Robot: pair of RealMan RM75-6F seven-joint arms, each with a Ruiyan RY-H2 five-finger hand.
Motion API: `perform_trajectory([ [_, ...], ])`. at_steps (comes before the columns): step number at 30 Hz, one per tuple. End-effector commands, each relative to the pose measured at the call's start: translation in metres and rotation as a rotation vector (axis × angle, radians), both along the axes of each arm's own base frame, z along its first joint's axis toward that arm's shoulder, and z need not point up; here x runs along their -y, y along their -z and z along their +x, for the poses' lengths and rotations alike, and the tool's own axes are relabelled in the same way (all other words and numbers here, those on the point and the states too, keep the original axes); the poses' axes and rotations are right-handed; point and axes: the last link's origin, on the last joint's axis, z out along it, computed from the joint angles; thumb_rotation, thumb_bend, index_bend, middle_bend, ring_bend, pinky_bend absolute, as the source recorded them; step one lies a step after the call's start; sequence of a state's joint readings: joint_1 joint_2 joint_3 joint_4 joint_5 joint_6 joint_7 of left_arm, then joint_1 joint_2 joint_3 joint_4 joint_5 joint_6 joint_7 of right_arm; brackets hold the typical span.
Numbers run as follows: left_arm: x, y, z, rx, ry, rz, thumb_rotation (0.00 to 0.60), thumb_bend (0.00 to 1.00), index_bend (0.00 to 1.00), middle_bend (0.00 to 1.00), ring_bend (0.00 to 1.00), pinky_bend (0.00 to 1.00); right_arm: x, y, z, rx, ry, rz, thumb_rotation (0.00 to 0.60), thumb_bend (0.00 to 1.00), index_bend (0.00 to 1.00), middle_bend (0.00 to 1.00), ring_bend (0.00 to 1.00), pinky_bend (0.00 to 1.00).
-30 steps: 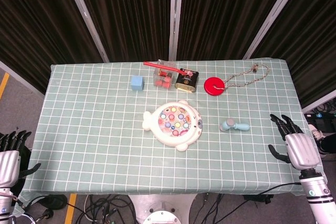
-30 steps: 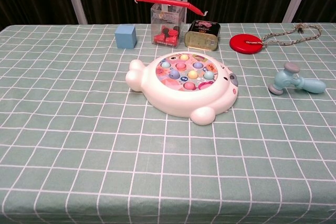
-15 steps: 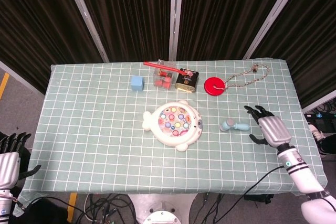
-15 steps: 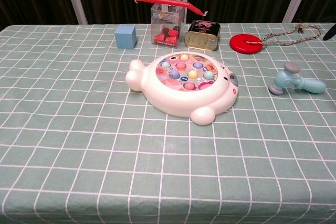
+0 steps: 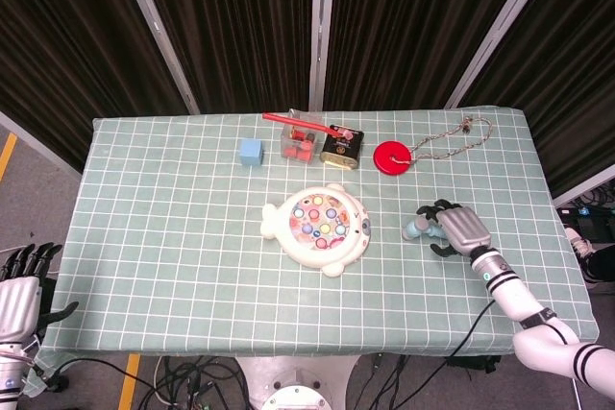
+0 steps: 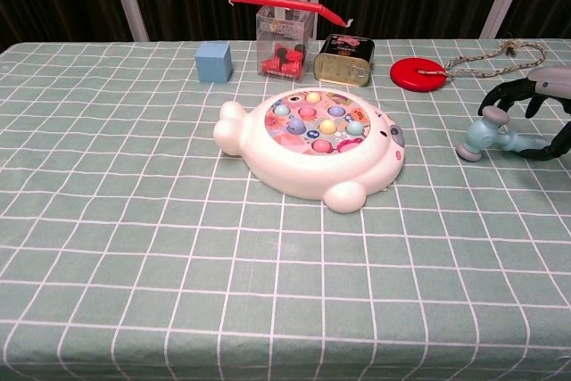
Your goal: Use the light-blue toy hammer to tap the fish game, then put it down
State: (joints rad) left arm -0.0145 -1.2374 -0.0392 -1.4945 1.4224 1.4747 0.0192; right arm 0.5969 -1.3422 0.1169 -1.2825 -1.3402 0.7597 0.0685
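The step in hand is the pick-up: the right hand (image 5: 459, 230) is over the handle of the light-blue toy hammer (image 6: 489, 134), which lies on its side on the counter (image 5: 173, 237) to the right of the fish game (image 5: 317, 229), well apart from it. Its fingers (image 6: 505, 94) arch over the handle, with the thumb low on the near side, and have not closed, so nothing is held yet. To do this well, I judge the hand should close on the handle, not the head (leaving the head free for tapping), and grip firmly before lifting. The left hand (image 5: 21, 289) hangs spread and empty off the near left corner. Counted: one hammer, one fish game, one blue cube (image 5: 251, 151), one clear box of red pieces (image 5: 299, 141), one tin (image 5: 342, 147), one red disc (image 5: 392, 157) on a cord.
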Motion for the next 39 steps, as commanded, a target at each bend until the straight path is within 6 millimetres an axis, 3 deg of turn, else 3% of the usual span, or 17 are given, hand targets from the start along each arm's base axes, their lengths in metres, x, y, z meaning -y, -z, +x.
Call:
perform_trajectory([
  [1, 0.0, 0.0, -0.001, 0.002, 0.0, 0.002, 0.6, 0.1, 0.15, 0.11, 0.05, 0.08, 0.005, 0.006, 0.001, 0.012, 0.006, 0.0, 0.6, 0.2, 0.29, 0.32, 0.16, 0.28],
  [20, 0.0, 0.003, -0.009, 0.017, -0.007, 0.004, 0.6, 0.1, 0.14, 0.11, 0.05, 0.08, 0.013, 0.014, -0.003, -0.02, 0.02, -0.017, 0.6, 0.27, 0.47, 0.39, 0.29, 0.38],
  [39, 0.002, 0.006, -0.013, 0.023, -0.014, -0.005, 0.6, 0.1, 0.14, 0.11, 0.05, 0.08, 0.015, 0.02, 0.0, -0.02, 0.018, -0.02, 0.6, 0.33, 0.5, 0.44, 0.34, 0.44],
])
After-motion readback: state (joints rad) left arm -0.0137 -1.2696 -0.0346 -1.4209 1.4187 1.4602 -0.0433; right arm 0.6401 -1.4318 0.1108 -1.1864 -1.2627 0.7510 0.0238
